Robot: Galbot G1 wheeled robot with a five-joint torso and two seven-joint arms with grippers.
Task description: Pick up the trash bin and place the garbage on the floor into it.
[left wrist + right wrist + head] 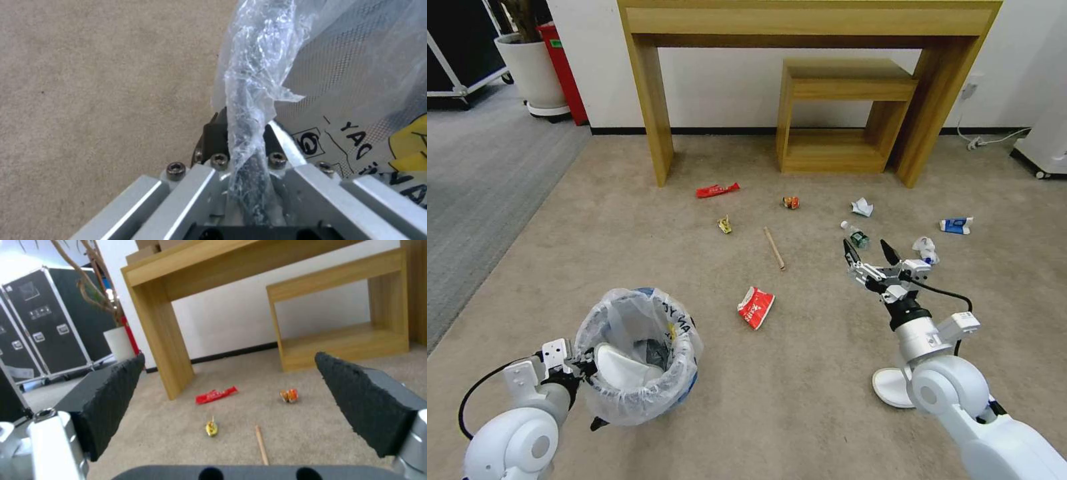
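My left tool [242, 146] is clenched on the rim of the trash bin [637, 353], keeping it handy for litter; my right tool [872, 257] hangs released well beyond the bin, beside the small bottle [856, 235] on the floor [800, 393]

Both arms were finished in glossy white with rounded joint housings and black collars. A black cable was looped beside each wrist. The right gripper [872, 252] was fitted with black, rough-textured fingers [111, 400]; silver brackets with hex-socket screws were noted on the left gripper [240, 140].
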